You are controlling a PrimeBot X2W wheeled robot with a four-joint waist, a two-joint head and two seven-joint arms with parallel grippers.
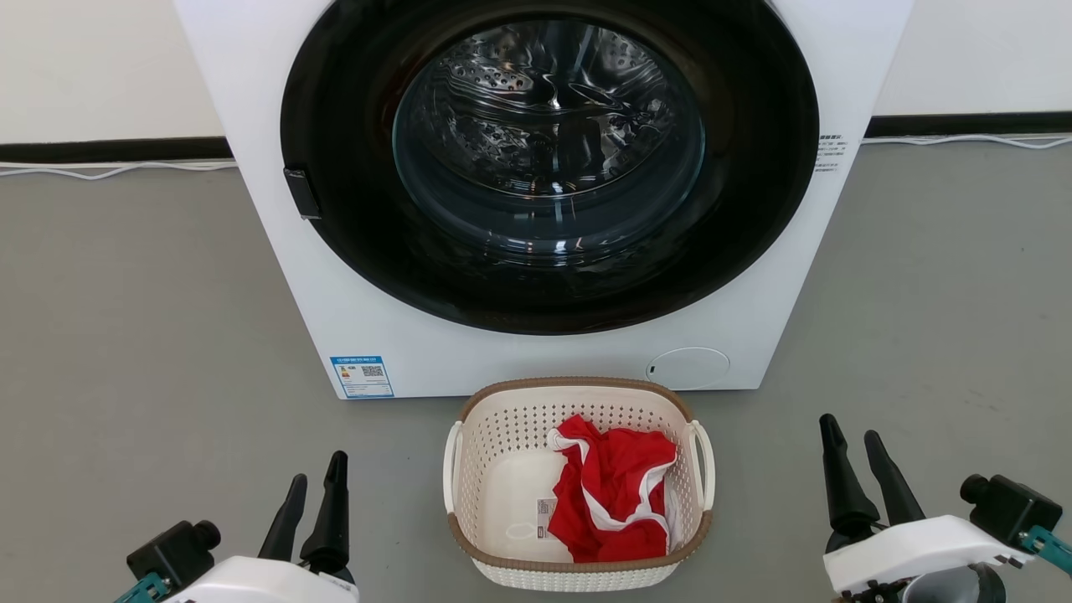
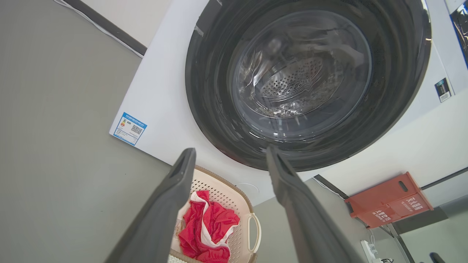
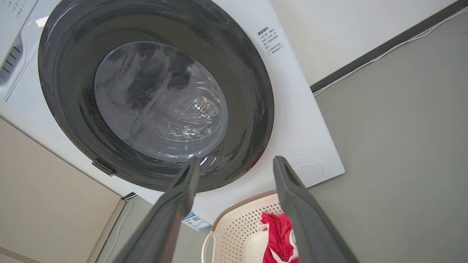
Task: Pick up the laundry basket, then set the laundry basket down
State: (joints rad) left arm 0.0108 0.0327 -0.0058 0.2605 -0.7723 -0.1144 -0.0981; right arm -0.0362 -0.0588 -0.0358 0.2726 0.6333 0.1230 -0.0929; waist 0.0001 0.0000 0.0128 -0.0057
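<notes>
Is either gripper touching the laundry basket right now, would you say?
No, the left gripper and right gripper stand open beside the laundry basket, apart from it.

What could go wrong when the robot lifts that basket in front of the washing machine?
1. The left gripper and right gripper stand open, well apart from the loop handles; an uneven grip might tilt the laundry basket and spill the red garment.
2. The basket sits close to the washing machine, so a forward swing could bump it.
</notes>
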